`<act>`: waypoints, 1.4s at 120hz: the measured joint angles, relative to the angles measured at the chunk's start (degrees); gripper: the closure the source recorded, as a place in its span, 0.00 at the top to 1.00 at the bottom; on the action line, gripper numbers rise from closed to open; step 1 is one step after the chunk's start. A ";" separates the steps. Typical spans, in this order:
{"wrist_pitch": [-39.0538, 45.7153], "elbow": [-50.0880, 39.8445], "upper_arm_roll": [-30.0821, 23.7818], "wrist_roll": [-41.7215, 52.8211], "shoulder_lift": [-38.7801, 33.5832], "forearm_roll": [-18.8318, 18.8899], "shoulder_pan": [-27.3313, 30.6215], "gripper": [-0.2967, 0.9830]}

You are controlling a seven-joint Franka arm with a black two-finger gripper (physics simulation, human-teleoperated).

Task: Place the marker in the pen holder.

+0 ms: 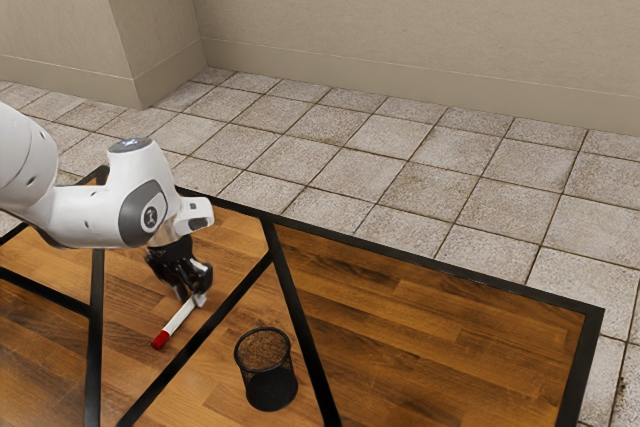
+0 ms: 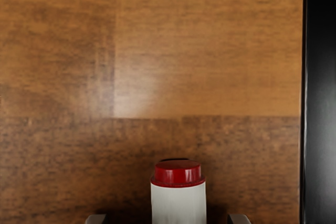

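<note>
At the exterior view's left, my gripper [image 1: 193,298] is low over the table, at the upper end of the white marker [image 1: 178,320], whose red end points away from the hand. From the wrist view, the marker [image 2: 179,204] with a red end lies between the tips of the gripper [image 2: 168,219], with a gap on both sides, so the gripper is open. The pen holder [image 1: 270,389], a black mesh cup, stands upright, apart from the marker and further to the exterior view's right.
Black strips [image 1: 300,332] cross the wooden table [image 1: 430,337], one running between marker and pen holder. A black strip [image 2: 321,98] also passes beside the hand. Beyond the table are a tiled floor and walls.
</note>
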 joint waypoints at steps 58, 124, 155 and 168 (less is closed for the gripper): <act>0.40 -0.05 0.10 0.48 -0.14 1.12 -0.29 0.16; 0.98 -0.38 -0.26 -3.31 -12.44 14.58 -2.67 0.15; 0.47 -3.13 -3.72 -8.75 -22.06 22.53 -8.25 0.16; 0.12 -3.82 -5.34 -12.04 -24.79 26.20 -12.25 0.16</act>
